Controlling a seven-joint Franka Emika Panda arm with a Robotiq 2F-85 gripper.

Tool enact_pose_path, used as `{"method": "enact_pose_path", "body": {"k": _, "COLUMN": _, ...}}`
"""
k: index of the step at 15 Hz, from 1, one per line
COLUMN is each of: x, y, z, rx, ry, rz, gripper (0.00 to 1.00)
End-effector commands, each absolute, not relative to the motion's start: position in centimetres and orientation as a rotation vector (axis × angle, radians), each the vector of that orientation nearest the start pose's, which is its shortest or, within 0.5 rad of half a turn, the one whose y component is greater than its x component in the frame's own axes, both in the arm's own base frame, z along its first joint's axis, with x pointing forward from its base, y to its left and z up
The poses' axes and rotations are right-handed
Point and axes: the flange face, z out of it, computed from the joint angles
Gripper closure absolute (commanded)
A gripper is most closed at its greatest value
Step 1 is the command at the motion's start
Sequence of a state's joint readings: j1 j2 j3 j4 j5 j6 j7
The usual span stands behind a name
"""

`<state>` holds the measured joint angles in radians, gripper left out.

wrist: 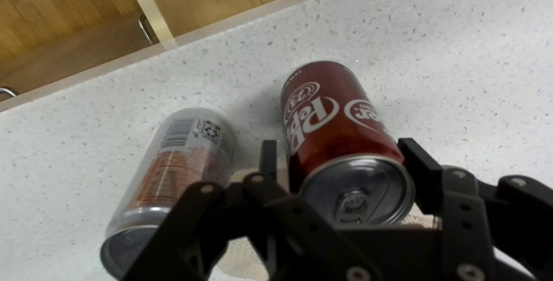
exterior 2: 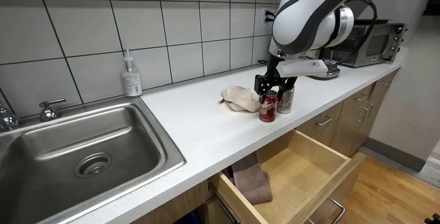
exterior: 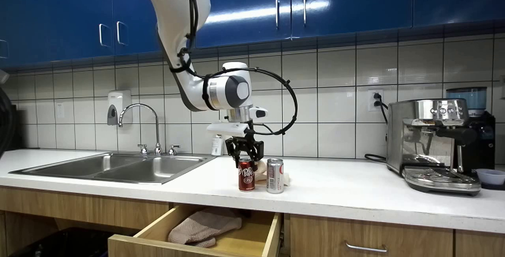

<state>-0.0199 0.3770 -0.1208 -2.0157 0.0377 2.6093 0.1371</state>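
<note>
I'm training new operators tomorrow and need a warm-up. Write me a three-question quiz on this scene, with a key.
1. What colour is the can that the claw straddles?

2. What can be seen inside the open drawer?
A) a plate
B) a mug
C) a cloth

3. True or false: the silver can stands upright on the counter.

Key:
1. Red
2. C
3. True
</note>
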Motion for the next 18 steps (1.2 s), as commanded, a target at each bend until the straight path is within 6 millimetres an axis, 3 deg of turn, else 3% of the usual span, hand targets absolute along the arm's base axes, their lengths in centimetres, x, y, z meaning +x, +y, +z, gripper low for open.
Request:
{"method": "enact_pose_path", "body": {"k": 1, "x": 62.5, "y": -8.6, "z": 29.2, "rx": -3.101, "ry": 0.466, "rz": -0.336, "gripper": 0.60}}
{"method": "enact_pose_path", "body": {"k": 8, "x": 61.7, "y": -7.9, "z": 30.1, "rx": -3.106, "ry": 0.433, "rz": -0.341, "gripper": 0.62}}
{"method": "enact_pose_path", "body": {"k": 18, "x": 58.6, "y": -6.2, "z": 33.6, "rx": -3.090, "ry": 0.298, "rz": -0.400, "gripper": 0.62}}
